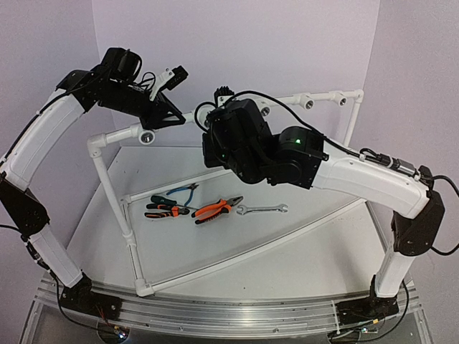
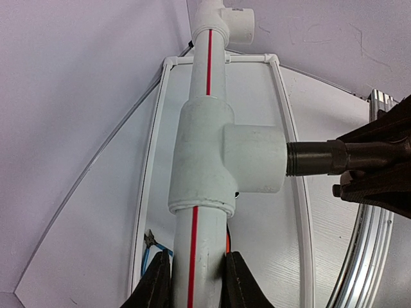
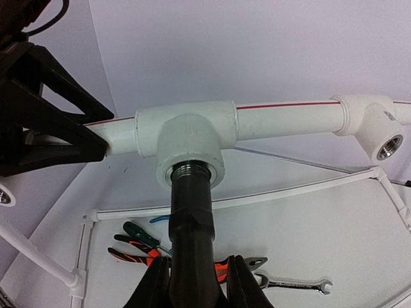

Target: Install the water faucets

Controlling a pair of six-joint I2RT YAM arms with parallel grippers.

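Dark faucet (image 3: pixel 191 218) at the tee fitting (image 3: pixel 186 138), both grips clenched.
The right gripper (image 3: pixel 192 279) grasps the faucet between its fingers, threaded tip seemingly just inside the tee fitting ahead; the left gripper (image 2: pixel 196 279) clamps the white pipe (image 2: pixel 200 237) short of it.

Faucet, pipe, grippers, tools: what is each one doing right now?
pipe: clamped in the left gripper
left gripper: shut on the pipe
faucet: threaded end in the tee fitting, some thread showing
right gripper: shut on the faucet
neighbouring fitting: socket empty
wrench: lying flat, untouched
orange pliers: lying flat, untouched
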